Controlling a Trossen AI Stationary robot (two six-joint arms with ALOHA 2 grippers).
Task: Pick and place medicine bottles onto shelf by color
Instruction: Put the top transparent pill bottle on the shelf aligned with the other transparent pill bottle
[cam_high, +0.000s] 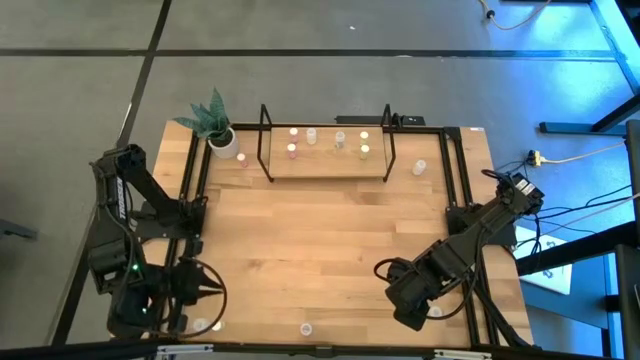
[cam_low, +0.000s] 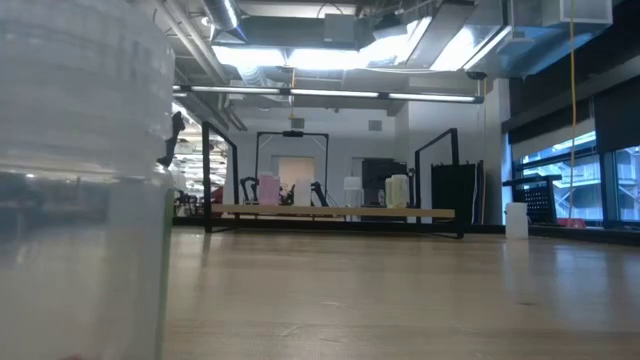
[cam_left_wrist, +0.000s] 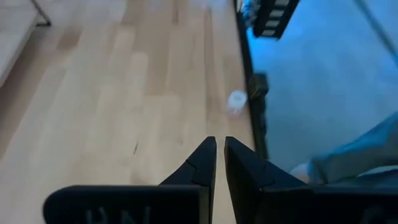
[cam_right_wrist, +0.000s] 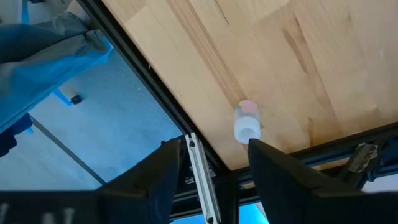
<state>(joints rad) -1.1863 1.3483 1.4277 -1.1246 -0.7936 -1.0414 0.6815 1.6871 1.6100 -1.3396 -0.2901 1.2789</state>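
The smooth plank table (cam_high: 330, 250) has a wide bare middle. At its far edge the light-wood shelf (cam_high: 327, 165), framed in thin black rods, carries six tiny cylindrical medicine bottles (cam_high: 340, 139). The right gripper (cam_right_wrist: 214, 152), fingers apart, sits at the near right corner over a white-topped bottle (cam_right_wrist: 247, 122) beside the black edge rail. The left gripper (cam_left_wrist: 220, 152), fingers together, is near the front left corner

SETTING: robotics lab or workshop | SIGNS: wooden bench (cam_high: 330, 250) framed in black rails on grey concrete floor (cam_high: 300, 80) | exposed ceiling ducts (cam_low: 330, 30) and strip lights | loose cables (cam_high: 580, 215) beside it
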